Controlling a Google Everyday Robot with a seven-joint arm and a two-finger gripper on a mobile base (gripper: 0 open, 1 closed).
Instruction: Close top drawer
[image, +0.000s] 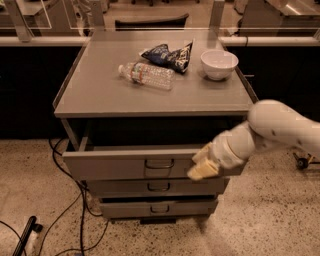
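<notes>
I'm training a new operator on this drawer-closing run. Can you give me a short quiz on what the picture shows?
1. True or false: the wide grey metal top drawer is fully shut.
2. Where is the beige claw? A) against the right part of the top drawer's front; B) on the grey cabinet top; C) at the lowest drawer.
3. Fill in: as seen in the picture, the white ceramic bowl stands to the ___ of the clear plastic bottle, which lies on its side.

Key: 1 false, since the drawer juts out from the cabinet; 2 A; 3 right.
</notes>
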